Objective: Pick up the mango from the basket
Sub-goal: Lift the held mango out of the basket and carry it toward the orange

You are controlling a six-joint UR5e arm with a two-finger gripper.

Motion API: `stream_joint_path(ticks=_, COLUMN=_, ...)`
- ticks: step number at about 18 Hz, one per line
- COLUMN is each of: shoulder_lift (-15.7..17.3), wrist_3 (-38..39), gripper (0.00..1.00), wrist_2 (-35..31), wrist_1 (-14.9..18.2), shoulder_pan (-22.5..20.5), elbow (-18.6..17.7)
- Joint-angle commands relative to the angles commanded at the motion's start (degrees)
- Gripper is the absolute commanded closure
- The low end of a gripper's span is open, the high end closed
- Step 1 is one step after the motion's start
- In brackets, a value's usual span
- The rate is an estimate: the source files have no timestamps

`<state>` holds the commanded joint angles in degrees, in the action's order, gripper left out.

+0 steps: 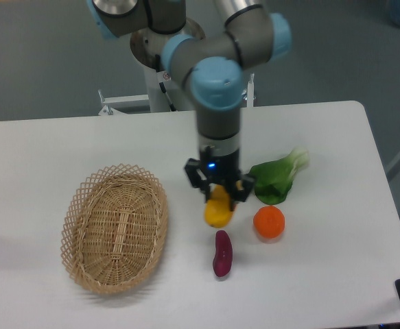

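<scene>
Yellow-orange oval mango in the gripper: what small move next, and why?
Probably a short move to the right. The two-finger gripper is closed around the top of the yellow-orange oval mango, already outside the empty tan wicker basket. It clears the white table; the dark purple sweet potato lies just in front.

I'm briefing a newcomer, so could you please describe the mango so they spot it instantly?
Start at the wicker basket, then look right to the end effector. The mango is the yellow oval fruit in its grip, unlike the round orange and dark purple sweet potato.
</scene>
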<state>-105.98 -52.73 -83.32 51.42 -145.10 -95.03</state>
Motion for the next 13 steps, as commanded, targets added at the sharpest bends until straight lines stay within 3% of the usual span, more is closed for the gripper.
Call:
stream_joint_path(ticks=4, shoulder_lift=-4.3, wrist_3=-1.9, gripper=0.46, wrist_2=0.0, wrist_1=-0.4, shoulder_pan=-1.6, elbow=4.2)
stream_joint_path(ticks=13, shoulder_lift=-5.2, wrist_3=-2.0, gripper=0.46, wrist_2=0.0, wrist_1=-0.5, shoulder_pan=-1.5, elbow=4.6)
